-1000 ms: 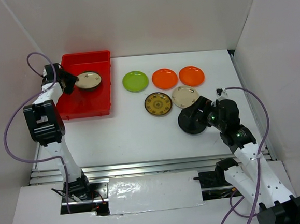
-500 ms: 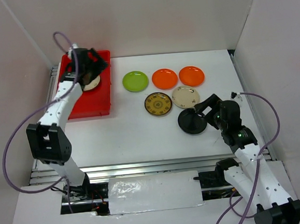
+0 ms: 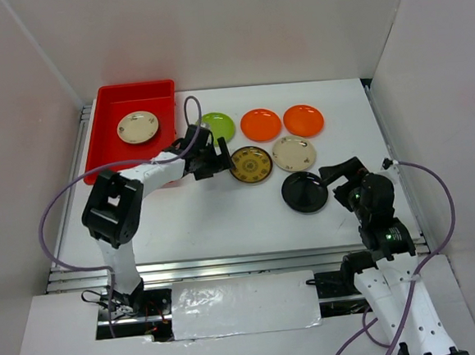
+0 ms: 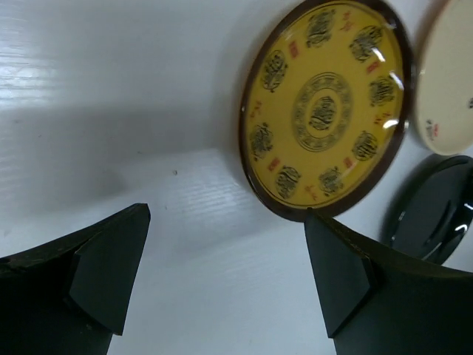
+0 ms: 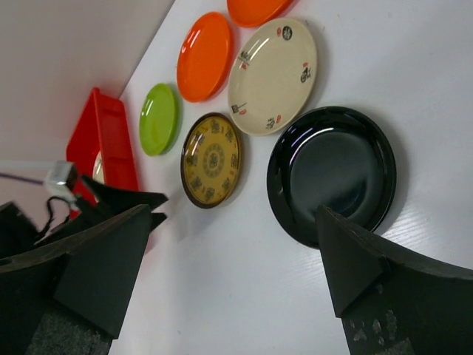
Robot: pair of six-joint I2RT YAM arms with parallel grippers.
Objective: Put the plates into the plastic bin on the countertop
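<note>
The red plastic bin (image 3: pixel 145 98) sits at the back left of the white countertop (image 3: pixel 224 220) with one cream patterned plate (image 3: pixel 137 127) lying in it. My left gripper (image 3: pixel 211 160) is open and empty, low over the counter just left of the olive-gold plate (image 4: pixel 325 111). The lime green plate (image 3: pixel 219 125) is partly hidden behind it. Two orange plates (image 3: pixel 260 125) (image 3: pixel 303 120) and another cream plate (image 3: pixel 293 152) lie further right. My right gripper (image 5: pixel 235 222) hangs open, just right of the black plate (image 5: pixel 332 174).
White walls (image 3: pixel 435 71) enclose the counter on three sides. The plates outside the bin lie in two close rows right of the bin. A purple cable (image 3: pixel 67 207) loops off the left arm.
The left gripper opened over the bin, left the cream plate there, and swung right to the olive-gold plate. The right gripper drew back toward the near right, off the black plate.
</note>
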